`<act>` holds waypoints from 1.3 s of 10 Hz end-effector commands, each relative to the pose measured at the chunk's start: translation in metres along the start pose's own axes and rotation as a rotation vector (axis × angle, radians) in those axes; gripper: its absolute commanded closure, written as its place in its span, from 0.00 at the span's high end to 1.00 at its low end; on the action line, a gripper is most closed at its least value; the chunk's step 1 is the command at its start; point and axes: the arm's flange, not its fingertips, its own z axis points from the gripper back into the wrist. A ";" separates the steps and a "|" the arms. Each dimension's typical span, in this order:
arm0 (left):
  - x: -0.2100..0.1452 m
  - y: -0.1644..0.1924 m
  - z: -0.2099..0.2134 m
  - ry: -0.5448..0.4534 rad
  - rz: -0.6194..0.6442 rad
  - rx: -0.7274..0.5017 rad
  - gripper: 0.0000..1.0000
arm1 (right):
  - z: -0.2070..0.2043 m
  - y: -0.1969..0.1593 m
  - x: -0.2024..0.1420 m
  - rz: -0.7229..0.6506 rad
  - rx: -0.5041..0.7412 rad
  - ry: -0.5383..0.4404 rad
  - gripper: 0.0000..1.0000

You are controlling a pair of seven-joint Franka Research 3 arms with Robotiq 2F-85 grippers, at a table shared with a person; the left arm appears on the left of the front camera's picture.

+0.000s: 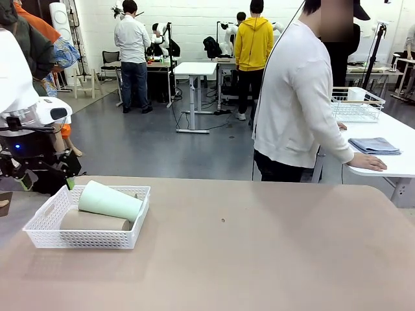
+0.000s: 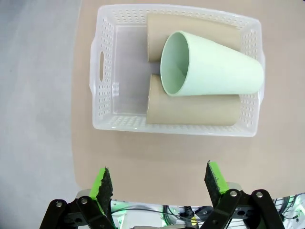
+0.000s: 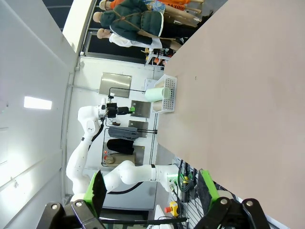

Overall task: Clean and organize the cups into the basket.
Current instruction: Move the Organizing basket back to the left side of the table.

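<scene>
The white lattice basket (image 1: 45, 223) (image 2: 108, 71) stands at the table's left side. Inside it lie two kraft-brown cups (image 2: 193, 109) (image 2: 162, 26) on their sides, and the mint green cup (image 1: 110, 201) (image 2: 214, 71) rests across them, tilted, its mouth toward the handle side. One brown cup (image 1: 94, 222) shows through the lattice in the front view. My left gripper (image 1: 45, 178) (image 2: 159, 183) hangs open above the table behind the basket, holding nothing. My right gripper (image 3: 152, 191) is open and empty near the table's edge, far from the basket (image 3: 169, 94).
A person in a white top (image 1: 298, 97) stands at the far side, hand beside a folded grey cloth (image 1: 374, 146) on a neighbouring white table. A white wire basket (image 1: 356, 105) sits there too. The brown tabletop (image 1: 259, 246) stretches bare to the right of the basket.
</scene>
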 end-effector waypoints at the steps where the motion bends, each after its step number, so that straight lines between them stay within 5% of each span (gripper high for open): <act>1: -0.006 -0.004 -0.016 0.000 0.025 0.044 1.00 | -0.001 0.001 -0.002 0.002 0.006 -0.005 1.00; 7: -0.002 -0.001 0.000 -0.002 0.001 0.005 1.00 | -0.001 0.001 -0.002 0.002 0.006 -0.005 1.00; 10: 0.042 0.074 0.031 0.183 -0.011 -0.409 1.00 | -0.001 0.001 -0.002 0.002 0.006 -0.005 1.00; 13: 0.064 0.177 0.038 0.198 -0.031 -0.775 1.00 | -0.001 0.001 -0.002 0.002 0.006 -0.005 1.00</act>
